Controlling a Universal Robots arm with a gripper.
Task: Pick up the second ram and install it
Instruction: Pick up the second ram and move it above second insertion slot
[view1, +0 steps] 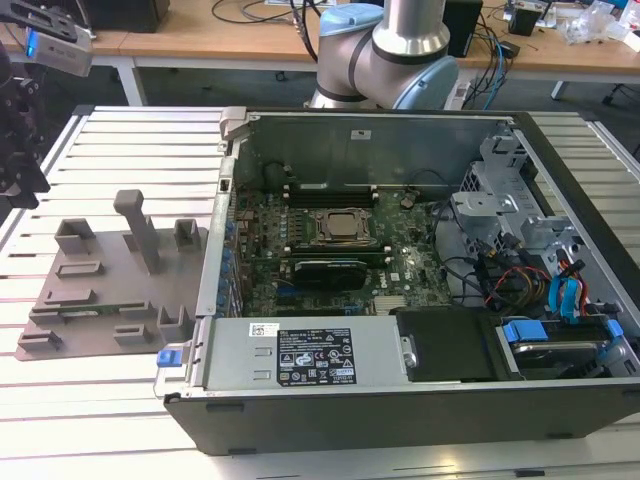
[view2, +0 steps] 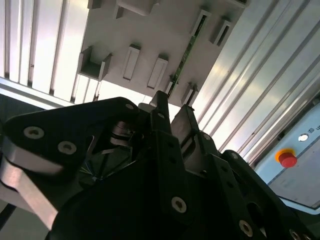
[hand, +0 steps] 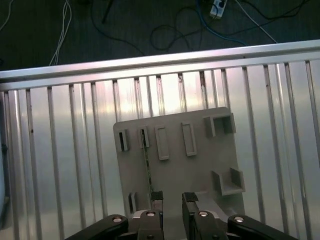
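The second ram (hand: 148, 162) is a thin green stick standing on edge in a slot of the grey fixture plate (hand: 200, 150). It also shows in the second wrist view as a narrow green strip (view2: 187, 54). My gripper (hand: 172, 199) hangs above the plate's near edge, open, with nothing in the gap. One black fingertip (hand: 157, 196) sits just over the ram's near end, and the other fingertip (hand: 190, 198) is beside it. In the second wrist view the gripper (view2: 172, 106) points toward the ram's end. In the exterior view the gripper (view1: 20, 170) is at the left edge, above the plate (view1: 100, 300).
An open computer case (view1: 400, 260) lies at the exterior view's right of the plate, its motherboard showing the CPU socket (view1: 338, 227) with memory slots (view1: 325, 268) alongside. Grey blocks and a tall post (view1: 140, 225) rise from the plate. The ribbed metal table (hand: 60, 165) surrounds it.
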